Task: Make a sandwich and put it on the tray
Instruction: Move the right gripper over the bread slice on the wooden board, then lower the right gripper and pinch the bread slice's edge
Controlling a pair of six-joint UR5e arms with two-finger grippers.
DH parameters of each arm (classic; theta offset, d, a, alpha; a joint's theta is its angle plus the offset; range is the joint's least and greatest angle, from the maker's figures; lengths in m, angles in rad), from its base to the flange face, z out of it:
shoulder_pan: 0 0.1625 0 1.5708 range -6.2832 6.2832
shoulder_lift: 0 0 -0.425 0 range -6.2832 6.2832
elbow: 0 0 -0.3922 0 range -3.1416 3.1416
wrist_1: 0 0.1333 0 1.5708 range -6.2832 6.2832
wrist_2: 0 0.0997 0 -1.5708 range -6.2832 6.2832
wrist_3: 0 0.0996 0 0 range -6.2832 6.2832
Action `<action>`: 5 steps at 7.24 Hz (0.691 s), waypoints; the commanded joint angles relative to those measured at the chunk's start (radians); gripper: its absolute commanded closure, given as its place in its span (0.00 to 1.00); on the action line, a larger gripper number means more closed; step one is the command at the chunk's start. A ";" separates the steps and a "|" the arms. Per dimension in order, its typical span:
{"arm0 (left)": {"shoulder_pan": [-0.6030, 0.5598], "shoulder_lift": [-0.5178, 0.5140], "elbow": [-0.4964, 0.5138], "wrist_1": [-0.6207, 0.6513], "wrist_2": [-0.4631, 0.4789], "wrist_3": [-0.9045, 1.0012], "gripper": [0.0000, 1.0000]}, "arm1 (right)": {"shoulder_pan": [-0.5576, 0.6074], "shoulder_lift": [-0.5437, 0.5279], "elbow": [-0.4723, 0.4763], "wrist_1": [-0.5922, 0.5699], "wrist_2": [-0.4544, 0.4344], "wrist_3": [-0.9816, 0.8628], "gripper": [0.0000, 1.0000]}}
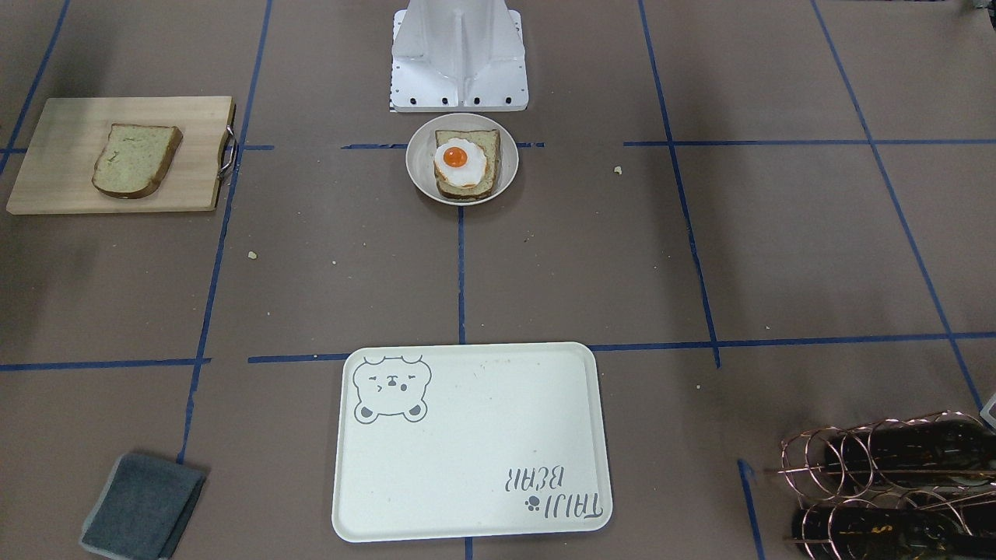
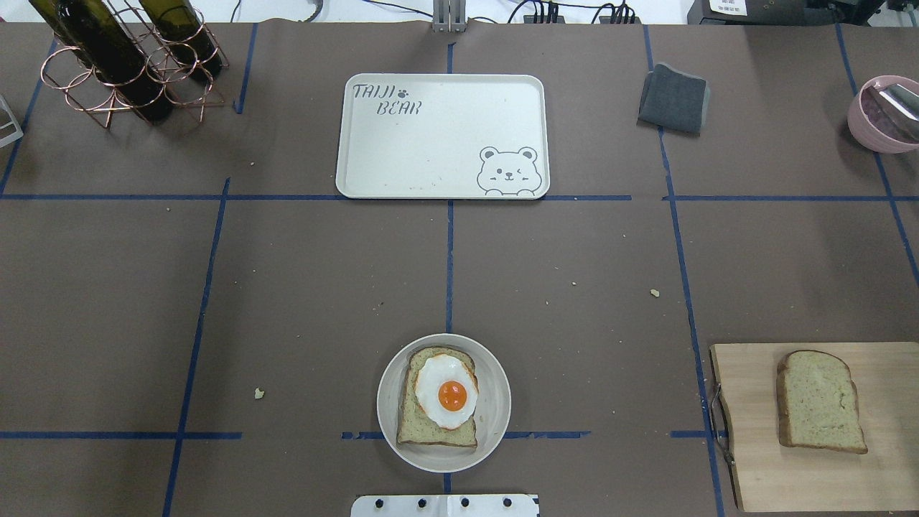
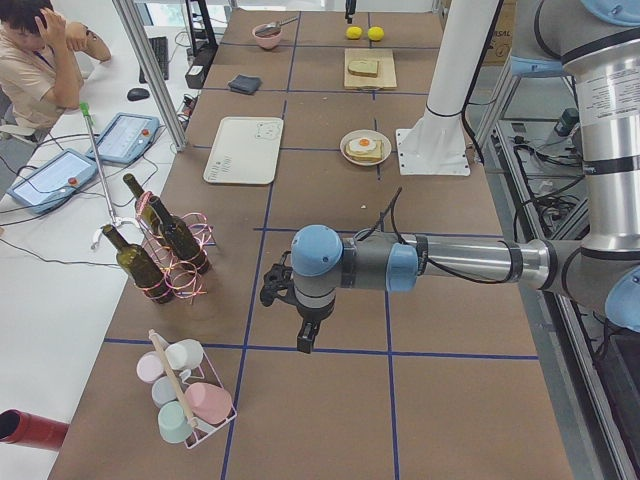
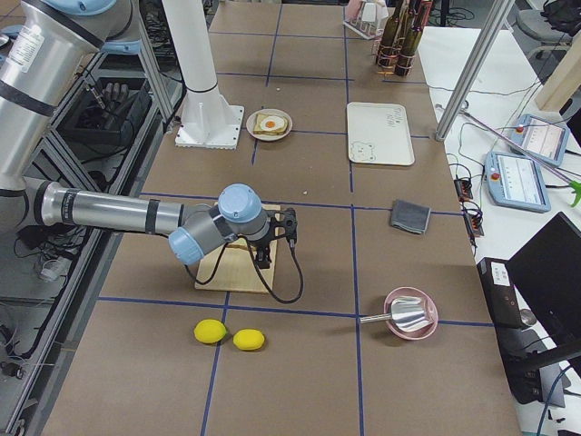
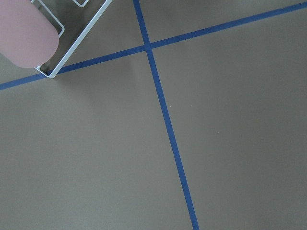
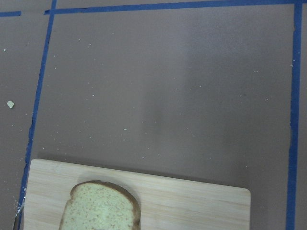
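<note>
An off-white bowl (image 2: pixel 497 411) near the robot's base holds one bread slice (image 2: pixel 429 428) with a fried egg (image 2: pixel 446 391) on top, uncovered; it also shows in the front view (image 1: pixel 420 159). A second bread slice (image 2: pixel 818 402) lies on the wooden cutting board (image 2: pixel 754 474), also in the right wrist view (image 6: pixel 100 208). The cream bear tray (image 2: pixel 431 143) lies bare at the table's far middle. My left gripper (image 3: pixel 304 343) hangs over the table far to the left, my right gripper (image 4: pixel 264 257) over the cutting board; both are open.
A copper rack of wine bottles (image 2: pixel 122 57) stands at the far left, a folded grey cloth (image 2: pixel 673 99) right of the tray, a pink bowl with a metal scoop (image 2: pixel 883 115) at far right. A wire rack of cups (image 3: pixel 185 395) and two lemons (image 4: pixel 227 334) lie at the table's ends.
</note>
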 commanded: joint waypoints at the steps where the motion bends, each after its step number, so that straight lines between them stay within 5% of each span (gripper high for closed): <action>1: -0.001 0.000 0.000 0.000 -0.001 0.000 0.00 | -0.198 -0.009 -0.146 0.399 -0.150 0.321 0.03; 5: -0.001 0.000 0.000 0.000 -0.001 0.000 0.00 | -0.519 -0.023 -0.148 0.449 -0.417 0.469 0.11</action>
